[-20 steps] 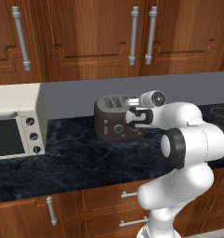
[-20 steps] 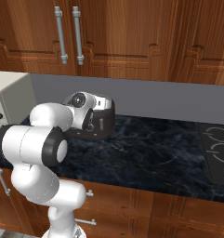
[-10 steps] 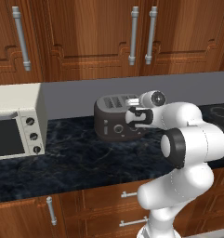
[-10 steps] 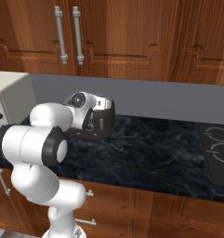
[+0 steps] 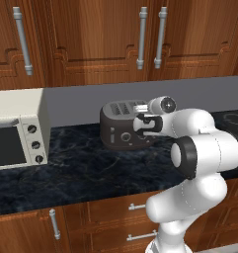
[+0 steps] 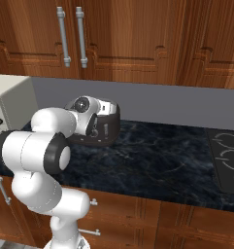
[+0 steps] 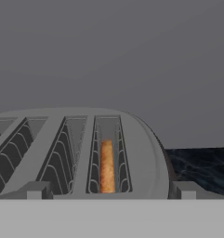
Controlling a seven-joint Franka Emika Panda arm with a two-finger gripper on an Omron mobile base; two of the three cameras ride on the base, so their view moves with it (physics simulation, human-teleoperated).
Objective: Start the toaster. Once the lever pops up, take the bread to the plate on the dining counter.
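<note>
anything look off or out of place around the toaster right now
Nothing stands out. The toaster sits upright on the dark counter, the bread stands straight in its slot, and the open gripper hovers just above.

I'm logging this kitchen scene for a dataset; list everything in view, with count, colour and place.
toaster: one, dark grey, on the counter by the back wall.
bread: one slice, tan-brown, down in a toaster slot.
toaster oven: one, cream-white, at the counter's left.
counter: one, black marbled, over wood-brown drawers.
cooktop: one, black, at the counter's right.
wall cabinets: wood-brown, steel handles, above the counter.
claw: one, open, just above the toaster's top near the bread slot.
</note>
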